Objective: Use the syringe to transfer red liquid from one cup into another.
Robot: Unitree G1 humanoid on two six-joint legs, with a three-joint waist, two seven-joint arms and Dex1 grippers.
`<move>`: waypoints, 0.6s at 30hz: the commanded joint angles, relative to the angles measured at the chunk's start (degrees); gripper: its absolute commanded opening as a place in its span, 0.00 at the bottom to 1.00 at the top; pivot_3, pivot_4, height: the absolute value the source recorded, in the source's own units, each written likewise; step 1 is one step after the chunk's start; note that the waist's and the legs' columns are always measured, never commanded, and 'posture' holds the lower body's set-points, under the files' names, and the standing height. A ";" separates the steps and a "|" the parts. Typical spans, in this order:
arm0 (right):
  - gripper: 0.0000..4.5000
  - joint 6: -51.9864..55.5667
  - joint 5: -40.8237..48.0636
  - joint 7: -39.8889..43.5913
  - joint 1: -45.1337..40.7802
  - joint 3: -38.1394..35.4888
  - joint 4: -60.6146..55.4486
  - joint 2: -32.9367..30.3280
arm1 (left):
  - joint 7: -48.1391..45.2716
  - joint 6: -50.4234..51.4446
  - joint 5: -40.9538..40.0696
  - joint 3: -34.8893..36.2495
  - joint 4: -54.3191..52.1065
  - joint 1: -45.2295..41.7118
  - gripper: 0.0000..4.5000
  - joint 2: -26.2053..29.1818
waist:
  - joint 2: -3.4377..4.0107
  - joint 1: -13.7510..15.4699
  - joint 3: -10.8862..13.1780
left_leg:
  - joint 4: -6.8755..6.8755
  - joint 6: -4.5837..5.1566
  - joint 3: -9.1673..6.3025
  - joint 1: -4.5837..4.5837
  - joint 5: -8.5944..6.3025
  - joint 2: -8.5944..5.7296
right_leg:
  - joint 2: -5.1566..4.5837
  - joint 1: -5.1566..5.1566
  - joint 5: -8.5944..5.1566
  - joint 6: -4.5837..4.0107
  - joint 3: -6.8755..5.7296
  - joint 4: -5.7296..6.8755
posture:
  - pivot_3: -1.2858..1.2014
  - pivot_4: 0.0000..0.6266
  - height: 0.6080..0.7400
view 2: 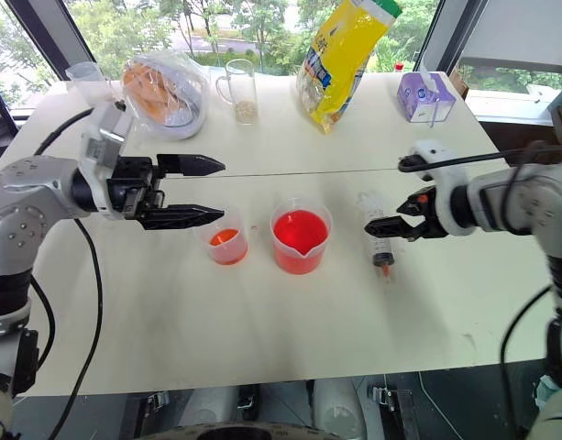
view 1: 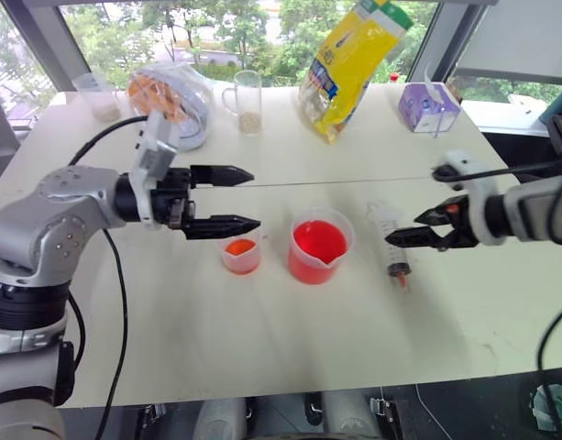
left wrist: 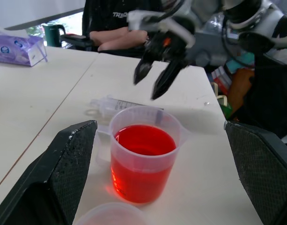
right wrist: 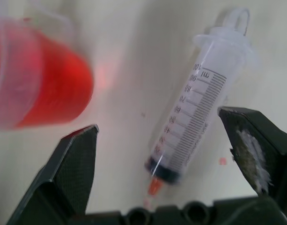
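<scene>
Your left gripper [view 1: 224, 200] hovers with fingers spread wide, empty, just above the small cup [view 1: 241, 255]. To its right stands the beaker [view 1: 319, 246] of red liquid [view 1: 318, 242]. Further right, your right gripper [view 1: 418, 229], fingers apart, hangs over the syringe [view 1: 391, 240] lying flat beneath it.

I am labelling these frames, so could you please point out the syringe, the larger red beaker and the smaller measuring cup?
syringe [right wrist: 197, 117]: right wrist view, barrel scale.
larger red beaker [view 1: 319, 249]: left eye view, front wall.
smaller measuring cup [view 1: 241, 255]: left eye view, wall.
</scene>
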 commanded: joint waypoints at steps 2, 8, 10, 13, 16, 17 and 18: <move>0.99 0.38 -7.09 -2.43 -4.48 2.86 9.76 3.78 | 1.62 -1.16 -0.30 1.55 -1.80 0.47 1.00 -0.77 | 0.00 0.13 0.00 | 0.00 0.00 0.00 -0.02 0.00 -0.02 | -0.02 0.00 0.00 0.00 -0.01 0.00 | 0.52 0.24 1.00; 0.99 -0.81 -12.76 -2.60 -7.77 6.80 17.91 9.02 | 3.26 -1.00 -0.96 1.90 -3.75 2.31 1.00 -1.54 | 0.00 -0.01 0.00 | 0.00 0.02 0.00 -0.02 -0.01 -0.02 | -0.03 -0.01 0.01 0.02 -0.02 0.02 | 0.52 0.24 1.00; 0.99 -2.07 -14.67 -2.34 -8.40 8.70 19.63 10.60 | 3.94 -1.06 -0.96 2.16 -4.15 2.65 1.00 -1.78 | 0.00 -0.03 0.00 | 0.00 0.01 0.00 -0.01 -0.01 -0.01 | -0.02 -0.01 0.01 0.01 -0.02 0.03 | 0.52 0.24 1.00; 0.99 -4.00 -17.24 -1.52 -9.14 11.61 21.91 12.57 | 5.17 -0.93 -1.40 2.68 -5.14 3.38 1.00 -2.04 | 0.00 -0.16 0.00 | 0.00 0.01 0.01 0.01 -0.01 -0.03 | -0.01 -0.01 0.01 0.01 -0.02 0.06 | 0.52 0.24 1.00; 0.88 -5.85 -19.13 0.22 -9.11 13.74 23.34 13.10 | 5.91 -0.90 -1.47 2.54 -5.72 3.85 1.00 -2.38 | 0.00 -0.13 -0.01 | 0.00 0.01 0.00 0.01 0.00 -0.01 | -0.01 0.00 0.02 0.02 -0.02 0.07 | 0.52 0.24 1.00; 0.83 -6.05 -19.67 0.50 -8.87 14.17 23.70 13.42 | 5.95 -1.01 -1.40 2.54 -5.79 4.10 1.00 -2.43 | -0.01 -0.13 -0.02 | 0.00 0.01 0.01 0.02 0.00 -0.02 | -0.02 0.00 0.02 0.02 -0.02 0.07 | 0.52 0.24 1.00; 0.70 -6.21 -20.19 0.76 -8.46 14.65 23.69 13.66 | 5.91 -1.12 -1.33 2.56 -5.77 4.31 1.00 -2.43 | -0.04 -0.12 -0.03 | 0.00 0.01 0.01 0.02 0.00 -0.02 | -0.02 0.01 0.02 0.02 -0.02 0.06 | 0.52 0.24 1.00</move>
